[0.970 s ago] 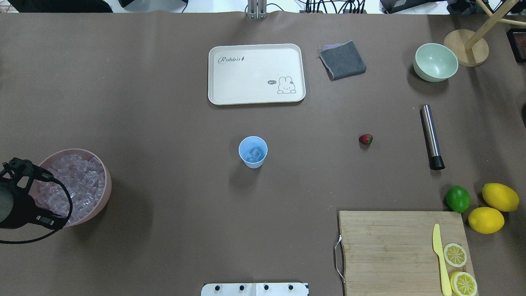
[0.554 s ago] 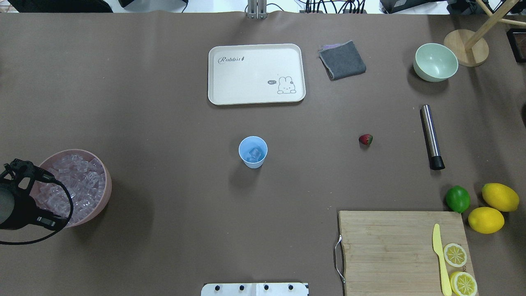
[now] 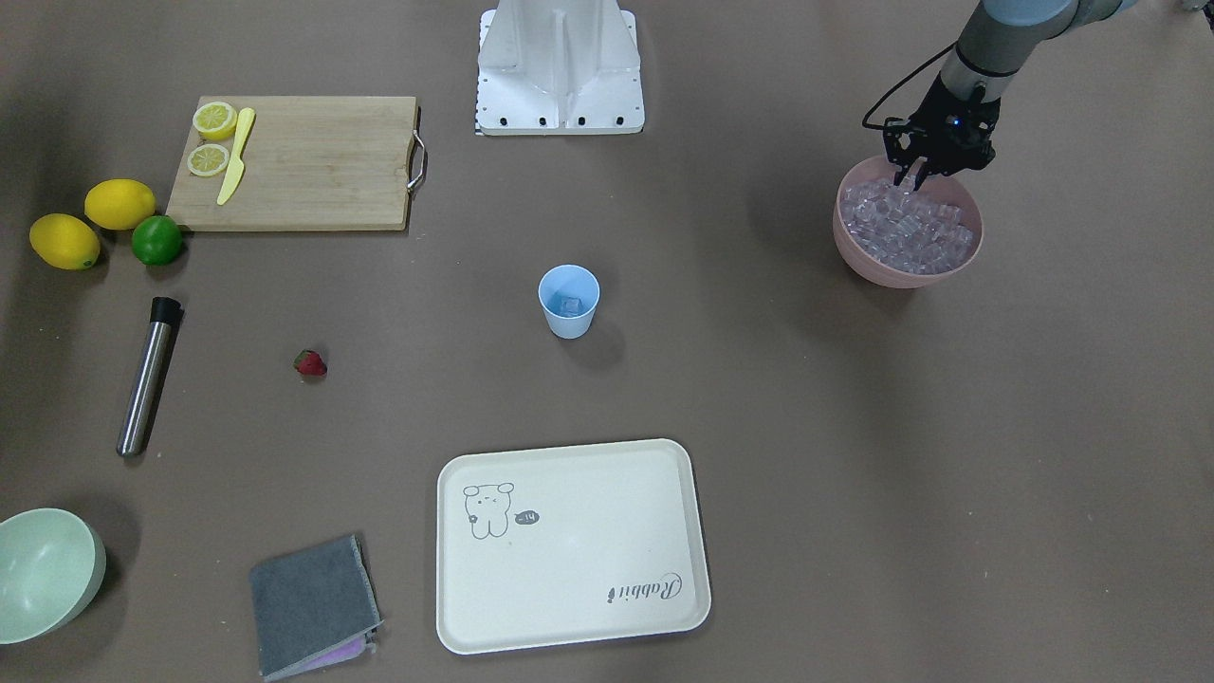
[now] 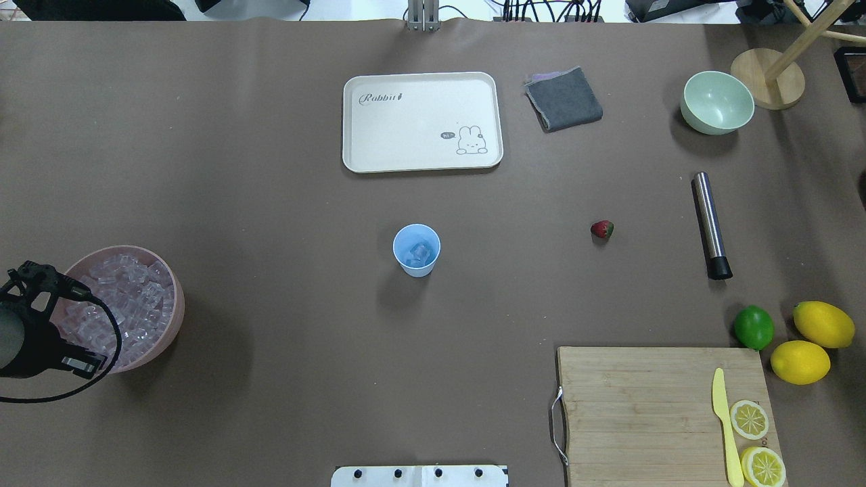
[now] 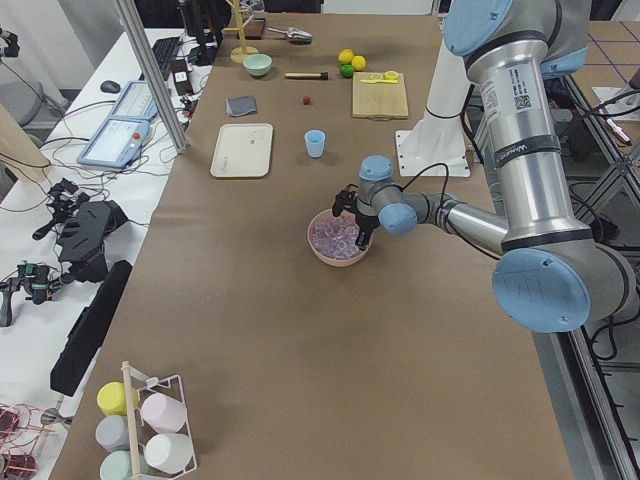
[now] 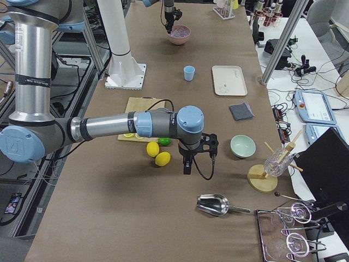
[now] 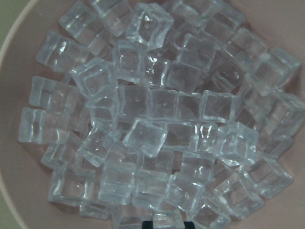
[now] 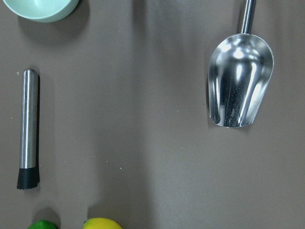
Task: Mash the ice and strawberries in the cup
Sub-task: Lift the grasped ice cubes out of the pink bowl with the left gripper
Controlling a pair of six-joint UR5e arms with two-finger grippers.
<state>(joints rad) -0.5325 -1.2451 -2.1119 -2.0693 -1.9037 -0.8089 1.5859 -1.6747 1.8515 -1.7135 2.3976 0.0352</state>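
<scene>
The light blue cup (image 4: 416, 250) stands upright mid-table with a few ice cubes (image 4: 421, 253) inside; it also shows in the front view (image 3: 569, 302). The strawberry (image 4: 602, 229) lies alone on the table to its right. A pink bowl (image 4: 177, 304) at the left edge is full of ice (image 7: 152, 119). My left gripper (image 4: 84, 331) hangs over the bowl's near rim, fingers closed on an ice cube, tips at the ice (image 3: 910, 228). My right gripper (image 6: 186, 166) shows only in the right side view, above the table near the lemons; it is open.
A steel muddler (image 4: 709, 223) lies right of the strawberry. A cream tray (image 4: 423, 122), grey cloth (image 4: 563, 99) and pale green bowl (image 4: 717, 101) sit at the back. A cutting board (image 4: 649, 406) with knife and lemon slices, a lime (image 4: 754, 327) and two lemons are front right. A metal scoop (image 8: 240, 86) lies beyond.
My left gripper has closed on an ice cube in the pink bowl. Nothing else has moved.
</scene>
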